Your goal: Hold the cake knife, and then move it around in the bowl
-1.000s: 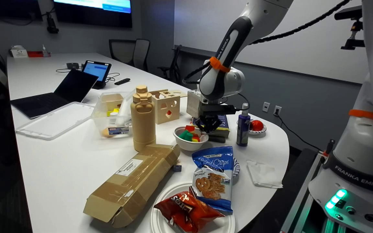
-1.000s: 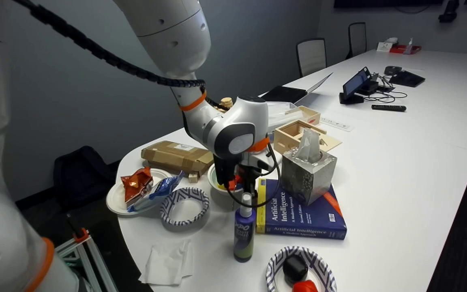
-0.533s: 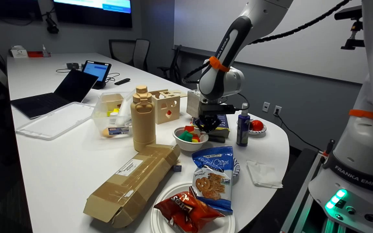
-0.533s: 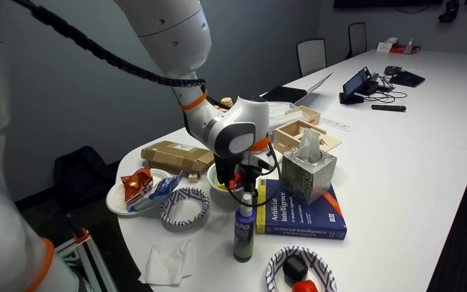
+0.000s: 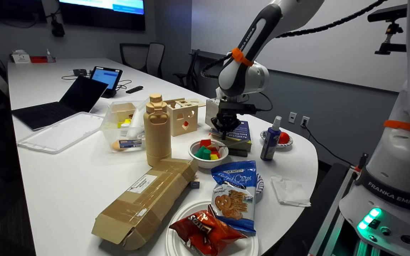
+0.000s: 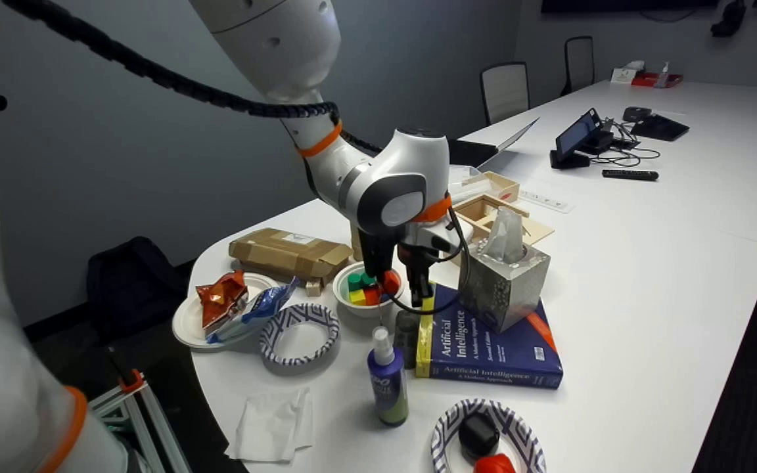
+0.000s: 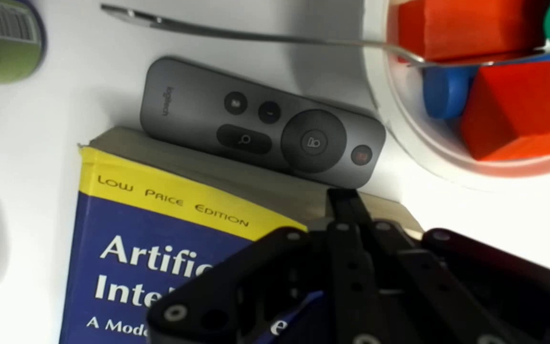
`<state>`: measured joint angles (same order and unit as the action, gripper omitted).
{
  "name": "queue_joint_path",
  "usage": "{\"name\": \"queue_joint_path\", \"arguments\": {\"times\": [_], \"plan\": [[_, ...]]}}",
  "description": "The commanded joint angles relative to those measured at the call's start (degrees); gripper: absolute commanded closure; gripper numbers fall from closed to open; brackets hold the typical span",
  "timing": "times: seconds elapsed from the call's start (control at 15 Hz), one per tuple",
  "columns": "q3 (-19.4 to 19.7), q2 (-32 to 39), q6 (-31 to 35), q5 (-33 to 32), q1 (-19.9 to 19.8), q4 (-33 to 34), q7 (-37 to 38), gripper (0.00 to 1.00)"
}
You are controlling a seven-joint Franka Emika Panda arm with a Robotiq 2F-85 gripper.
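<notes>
The bowl is a small white round bowl [image 5: 208,163] with red, green, yellow and blue blocks inside. It also shows in an exterior view [image 6: 364,311] and at the right of the wrist view [image 7: 396,122]. The cake knife is a thin metal utensil [image 7: 256,36]; one end lies among the blocks and its handle juts out over the bowl's rim. The handle shows faintly in an exterior view [image 5: 240,143]. My gripper [image 7: 344,196] is shut and holds nothing. It hangs over the book's edge, beside the bowl and apart from the knife, as in both exterior views [image 5: 223,137] [image 6: 424,299].
A grey remote [image 7: 260,119] lies along the blue book [image 7: 160,239], between gripper and knife. A tissue box [image 6: 503,282] stands on the book. A spray bottle [image 5: 270,142] leans near the knife's handle. A tan bottle [image 5: 158,138] and cardboard box [image 5: 148,202] flank the bowl.
My gripper has risen and moved back from the bowl toward the book. The knife's handle now shows jutting from the bowl. The spray bottle, upright before, now leans.
</notes>
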<state>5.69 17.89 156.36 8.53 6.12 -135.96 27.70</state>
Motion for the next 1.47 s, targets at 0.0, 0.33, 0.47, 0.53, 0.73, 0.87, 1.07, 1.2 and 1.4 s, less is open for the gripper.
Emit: {"name": "queue_joint_path", "arguments": {"times": [0.0,0.33,0.47,0.53,0.73,0.87,1.07,1.2,1.4], "plan": [[1.97,-5.38,-6.67,-3.74,0.24,-0.58,2.12,0.73],[0.52,-12.45,-16.04,-8.49,-0.69,-0.59,1.51,0.37],[-0.90,-14.65,-18.40,-7.68,-1.56,-0.77,-2.63,0.22],[-1.63,-15.43,-19.14,-6.70,-2.06,-1.02,-6.30,0.15],[-2.91,-16.51,-21.33,-4.99,-3.31,-1.51,-16.12,0.00],[-3.21,-15.89,-20.87,-4.12,-4.28,-1.94,-24.46,0.00],[-3.89,-13.93,-20.19,0.48,-5.50,-2.38,-36.86,0.00],[-4.19,-12.80,-21.61,4.60,-6.64,-2.26,-45.20,0.00],[-4.40,-11.23,-25.46,6.26,-7.87,-1.69,-52.44,0.00]]}}
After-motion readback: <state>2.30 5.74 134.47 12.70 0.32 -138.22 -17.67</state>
